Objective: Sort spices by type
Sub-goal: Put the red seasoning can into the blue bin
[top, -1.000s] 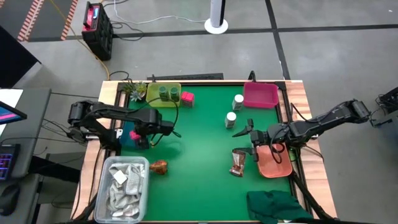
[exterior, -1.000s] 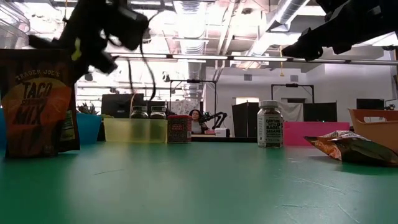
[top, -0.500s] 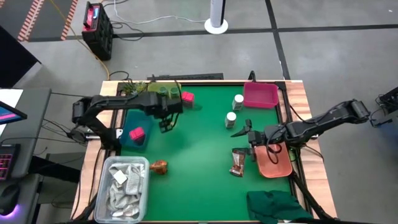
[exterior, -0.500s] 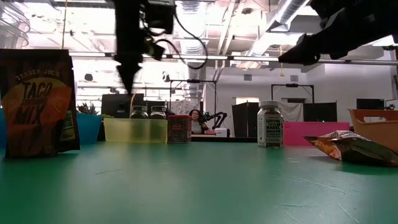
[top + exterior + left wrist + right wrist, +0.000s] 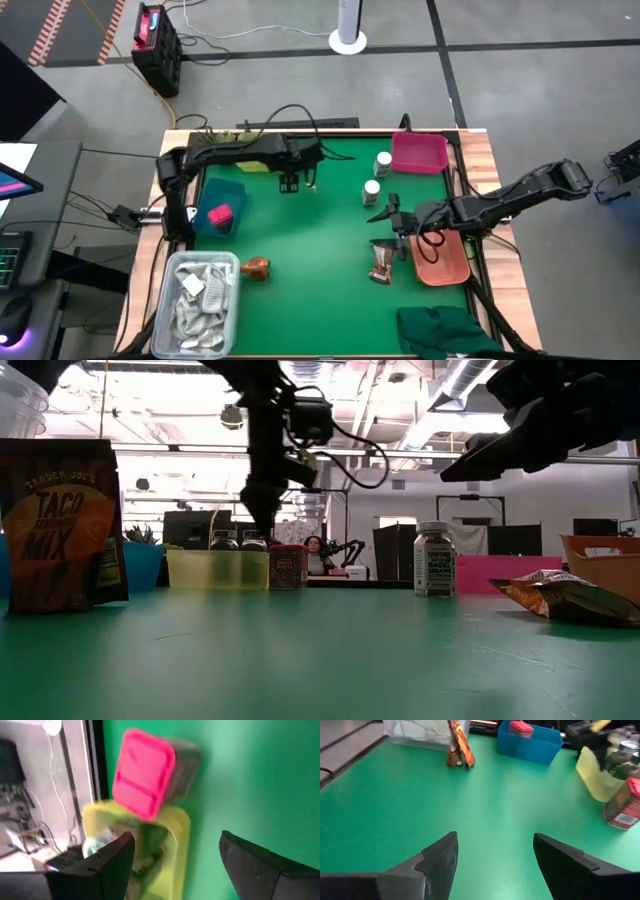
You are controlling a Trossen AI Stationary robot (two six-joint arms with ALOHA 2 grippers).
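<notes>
My left gripper [image 5: 297, 184] [image 5: 176, 837] hangs open above the far part of the green table, beside the yellow bin [image 5: 145, 855] that holds the green jars [image 5: 238, 540]. A pink pack [image 5: 145, 772] [image 5: 287, 568] stands next to that bin. Another pink pack [image 5: 220, 214] lies in the blue bin [image 5: 232, 195]. Two white-capped bottles [image 5: 383, 160] [image 5: 371, 190] stand mid-right. One brown sachet [image 5: 381, 262] lies flat, and one [image 5: 257, 267] stands near the tub. My right gripper [image 5: 388, 222] [image 5: 495, 865] is open in the air between the bottles and the flat sachet.
A pink bin [image 5: 418, 153] sits at the far right and an orange tray [image 5: 440, 262] under my right arm. The clear tub of rags [image 5: 200, 300] is at the near left, and the dark green cloth [image 5: 445, 330] at the near right. Bare green mat [image 5: 310, 270] lies in the middle.
My left gripper has swung from above the blue bin toward the far edge and the right, past the yellow bin, and has tipped up from pointing nearly straight down. The pink pack stays in the blue bin. My right gripper has edged slightly leftward.
</notes>
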